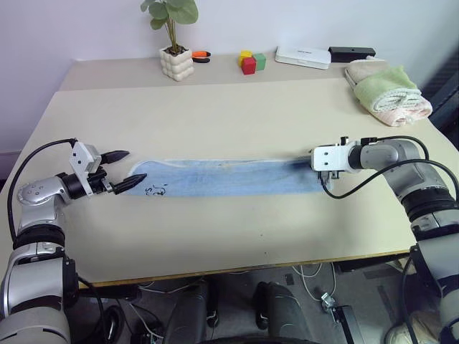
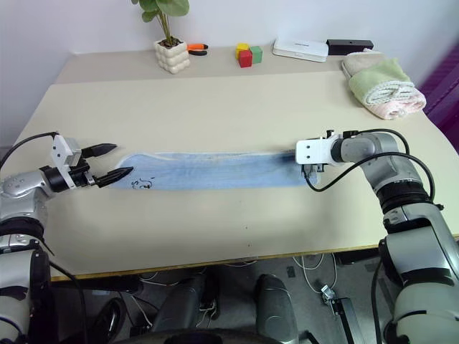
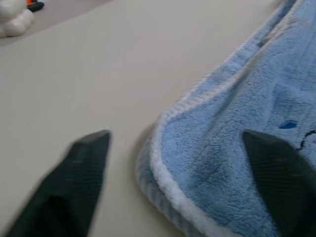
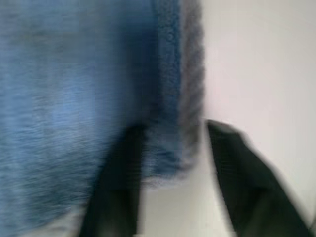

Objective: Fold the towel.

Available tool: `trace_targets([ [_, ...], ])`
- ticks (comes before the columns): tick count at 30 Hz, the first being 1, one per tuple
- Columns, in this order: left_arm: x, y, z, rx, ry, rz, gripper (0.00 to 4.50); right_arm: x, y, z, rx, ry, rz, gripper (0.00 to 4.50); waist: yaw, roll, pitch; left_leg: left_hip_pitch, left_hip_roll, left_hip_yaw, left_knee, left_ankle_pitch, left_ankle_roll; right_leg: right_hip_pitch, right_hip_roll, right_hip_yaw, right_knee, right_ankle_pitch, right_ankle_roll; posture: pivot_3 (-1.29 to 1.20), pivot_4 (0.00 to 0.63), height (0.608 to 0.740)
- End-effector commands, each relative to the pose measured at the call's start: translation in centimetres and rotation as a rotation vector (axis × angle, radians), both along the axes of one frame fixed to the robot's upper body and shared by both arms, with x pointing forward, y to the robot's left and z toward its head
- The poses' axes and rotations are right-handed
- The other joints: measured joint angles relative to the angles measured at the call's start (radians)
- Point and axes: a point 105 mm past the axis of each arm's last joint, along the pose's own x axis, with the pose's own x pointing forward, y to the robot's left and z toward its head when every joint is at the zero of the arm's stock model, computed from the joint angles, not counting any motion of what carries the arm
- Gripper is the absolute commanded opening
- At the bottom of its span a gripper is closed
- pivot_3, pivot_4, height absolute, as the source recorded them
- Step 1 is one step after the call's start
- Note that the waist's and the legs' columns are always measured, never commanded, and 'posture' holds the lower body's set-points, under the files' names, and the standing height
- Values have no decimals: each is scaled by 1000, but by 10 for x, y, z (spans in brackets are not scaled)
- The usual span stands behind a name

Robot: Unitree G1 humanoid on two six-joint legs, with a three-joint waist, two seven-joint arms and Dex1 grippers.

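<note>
- The towel (image 1: 226,177) lies flat on the table (image 1: 215,115) as a long, narrow blue strip running from 9 o'clock to 3 o'clock across the near half of the tabletop.
- The left gripper (image 1: 125,169) sits at the strip's 9 o'clock end with its jaws spread; one finger rests over the cloth near the small dark mark (image 1: 155,190), the other is off the cloth over bare table.
- The right gripper (image 4: 173,163) is at the 3 o'clock end, jaws apart, straddling the towel's edge without pinching it.
- At 12 o'clock on the far edge stand a potted plant (image 1: 174,39) and coloured blocks (image 1: 251,61).
- Rolled towels (image 1: 387,91) lie at 2 o'clock.
</note>
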Motion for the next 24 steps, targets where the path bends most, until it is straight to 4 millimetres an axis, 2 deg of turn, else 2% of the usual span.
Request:
trace_targets([
  [1,3,3,15,1,-58,9,4500,5,3,18,57,-62,-8,3969,0,0,0,0,0,0,0,0,0,0,0,0,0,0,0,0,150,740],
  [2,3,3,16,-1,-60,8,4500,6,3,18,67,-63,-14,4470,1,0,0,0,0,0,0,0,0,0,0,0,0,0,0,0,150,740],
  [7,5,6,22,5,-110,41,4500,3,-2,16,54,-43,-33,4470,0,0,0,0,0,0,0,0,0,0,0,0,0,0,0,0,150,740],
  [9,6,8,26,-8,-129,56,4500,5,-3,21,66,-70,-46,4470,1,0,0,0,0,0,0,0,0,0,0,0,0,0,0,0,150,740],
  [11,9,12,32,-26,-156,93,4500,5,-1,25,167,-40,-76,4470,1,0,0,0,0,0,0,0,0,0,0,0,0,0,0,0,150,740],
  [14,11,15,35,-40,-168,124,4500,2,3,29,203,-37,-58,4470,0,0,0,0,0,0,0,0,0,0,0,0,0,1,1,0,150,740],
  [16,13,21,41,-76,-187,166,4500,-1,14,35,339,-27,-61,4470,0,0,0,0,0,0,0,0,0,0,0,0,1,1,2,0,150,740],
  [17,13,25,45,-100,-199,186,4500,0,19,41,464,-25,-90,4470,0,0,0,0,0,0,0,0,0,0,0,0,1,1,2,0,150,740],
  [21,15,30,53,-138,-236,238,4500,3,7,30,433,-79,-187,4470,5,0,0,0,0,-1,1,0,0,1,0,-1,2,2,3,0,150,740],
  [24,18,32,57,-168,-245,259,4500,2,17,31,540,-65,-193,4470,7,0,0,0,-1,-1,1,0,0,1,-1,-1,1,2,3,0,150,740],
])
